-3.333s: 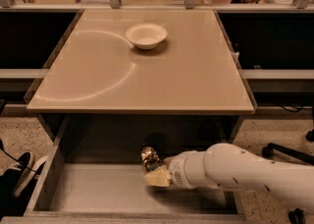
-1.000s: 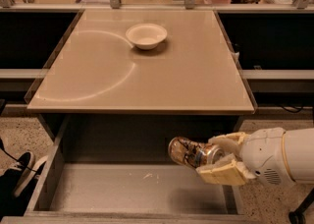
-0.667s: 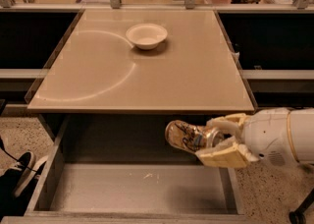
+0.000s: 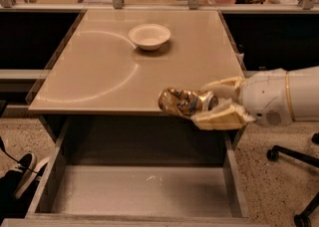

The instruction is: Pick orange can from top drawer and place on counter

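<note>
— One can, and it is out of the drawer now?

— Yes. The orange can (image 4: pixel 185 102) lies on its side in the air, level with the front edge of the counter (image 4: pixel 94 74), a silver end turned towards the arm. Three seconds ago it was down in the top drawer (image 4: pixel 99 191); a second ago it hung just above the drawer's back; now it has climbed to tabletop height.

— What holds it?

— The gripper (image 4: pixel 212 104), near the counter's right front corner, is clamped on it, one cream finger above and one below the end nearest the wrist.

— Is it over the counter yet?

— I cannot tell. The can overlaps the front rim in this view, but it may be above the surface or just in front of it. It touches nothing but the fingers.

— So where does the job stand?

— The pick is done, I judge: the drawer stands open with a bare floor. Placing is left: carry the can inward over the beige top, lower it, let go.

— Anything in the way?

— No. The white bowl (image 4: pixel 149 36) sits towards the far side, well apart from the can. My worry is the round, dented side: laid down as it is held, the can could roll, so it wants a gentle set-down or a turn upright.
</note>
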Controlling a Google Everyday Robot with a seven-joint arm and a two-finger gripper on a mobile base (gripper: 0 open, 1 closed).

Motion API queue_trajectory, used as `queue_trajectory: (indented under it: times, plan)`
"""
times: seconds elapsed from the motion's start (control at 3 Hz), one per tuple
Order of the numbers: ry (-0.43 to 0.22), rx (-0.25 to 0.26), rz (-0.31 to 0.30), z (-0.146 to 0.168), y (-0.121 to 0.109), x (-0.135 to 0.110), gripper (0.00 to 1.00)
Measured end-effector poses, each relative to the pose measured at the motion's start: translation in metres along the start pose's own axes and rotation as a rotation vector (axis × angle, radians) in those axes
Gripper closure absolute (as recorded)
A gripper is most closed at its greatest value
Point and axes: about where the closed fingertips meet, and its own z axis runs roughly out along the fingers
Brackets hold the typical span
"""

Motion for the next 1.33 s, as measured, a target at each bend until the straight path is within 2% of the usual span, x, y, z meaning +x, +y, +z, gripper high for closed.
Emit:
queue_trajectory:
  times: [0.33, 0.67, 1.33]
  plan:
    - [-0.047, -0.026, 0.012, 0.019, -0.022, -0.007, 1.0]
    - [-0.062, -0.031, 0.026, 0.036, -0.039, -0.011, 1.0]
    - [0.035, 0.015, 0.092, 0.069, -0.081, 0.001, 1.0]
